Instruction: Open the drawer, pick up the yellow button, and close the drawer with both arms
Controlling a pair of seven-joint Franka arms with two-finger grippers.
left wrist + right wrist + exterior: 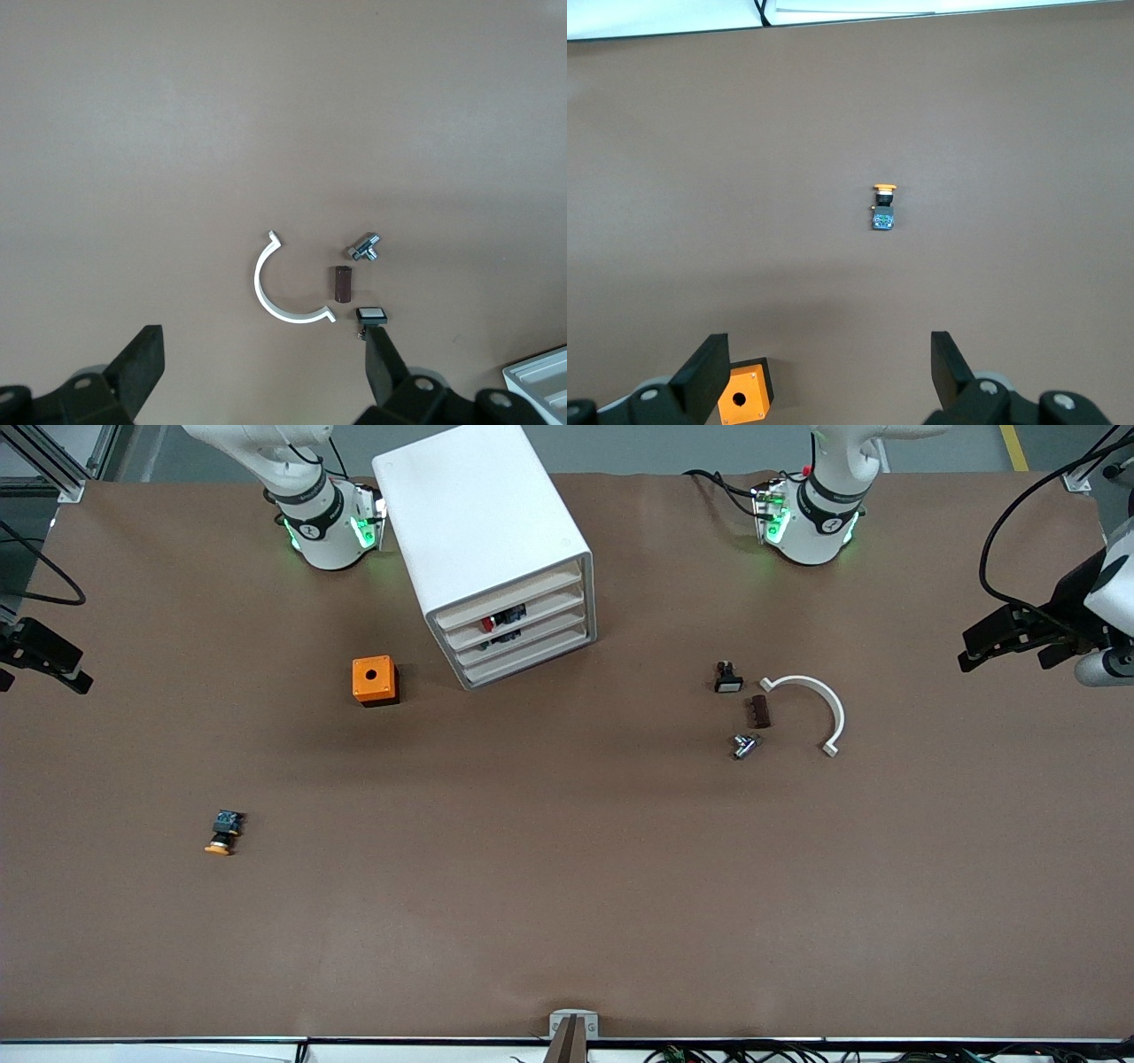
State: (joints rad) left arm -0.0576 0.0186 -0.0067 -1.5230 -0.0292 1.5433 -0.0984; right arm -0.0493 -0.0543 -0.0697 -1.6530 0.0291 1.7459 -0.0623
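The white cabinet (483,522) stands between the two arm bases, and its topmost drawer (523,591) is pushed in flush with the three below. The button (223,833), orange cap and black body, lies on its side on the table toward the right arm's end, nearer the front camera than the orange cube; the right wrist view shows the button (882,208) too. My right gripper (42,673) hangs high over that end, open and empty (830,345). My left gripper (1005,651) hangs high over the left arm's end, open and empty (261,341).
An orange cube (375,680) with a black hole sits beside the cabinet. Toward the left arm's end lie a black switch with a white face (727,679), a brown block (759,711), a metal piece (745,746) and a white curved clip (811,708).
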